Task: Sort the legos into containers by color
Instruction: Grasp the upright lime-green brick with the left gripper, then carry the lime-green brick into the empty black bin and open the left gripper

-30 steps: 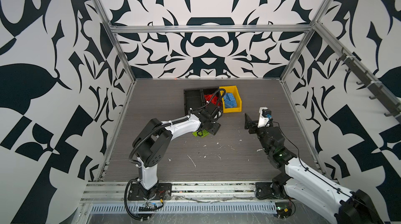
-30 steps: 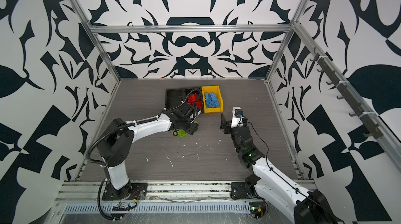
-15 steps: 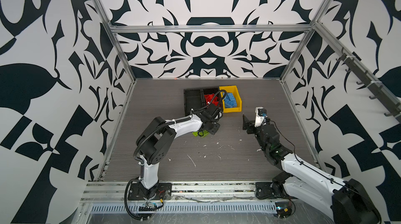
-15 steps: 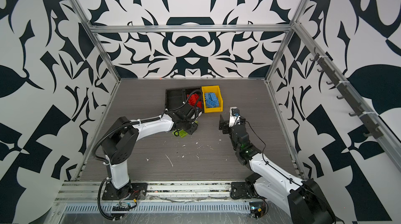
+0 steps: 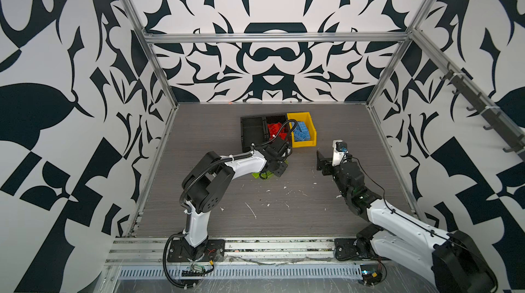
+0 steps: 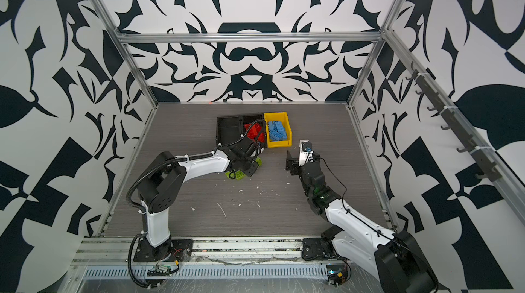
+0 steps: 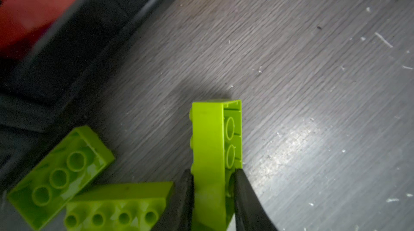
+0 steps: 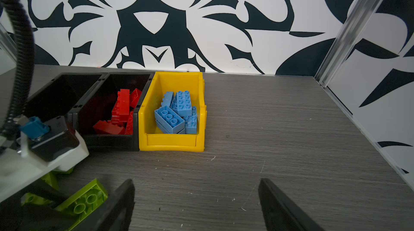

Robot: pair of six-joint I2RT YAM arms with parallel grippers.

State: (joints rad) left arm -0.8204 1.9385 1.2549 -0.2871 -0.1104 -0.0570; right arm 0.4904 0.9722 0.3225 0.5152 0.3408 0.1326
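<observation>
By the back wall (image 5: pixel 272 78) sit my left bin (image 6: pixel 228 131), middle bin (image 6: pixel 252 118) and right bin (image 6: pixel 279 144), side by side. One heap of bricks (image 6: pixel 253 133) lies in the middle bin, a second heap (image 6: pixel 277 132) in the right. Before the middle bin my left gripper (image 7: pixel 211 174) pinches an edge-up brick (image 7: pixel 208 142), two loose bricks (image 7: pixel 60 174) beside it.

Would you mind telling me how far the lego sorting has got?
Done: red legos sit in the middle black bin, blue legos in the yellow bin. In hand: the left claw is shut on one green brick. Left: at least two more green bricks lie on the table, and the other black bin looks empty. The right claw is open, holding nothing.
</observation>
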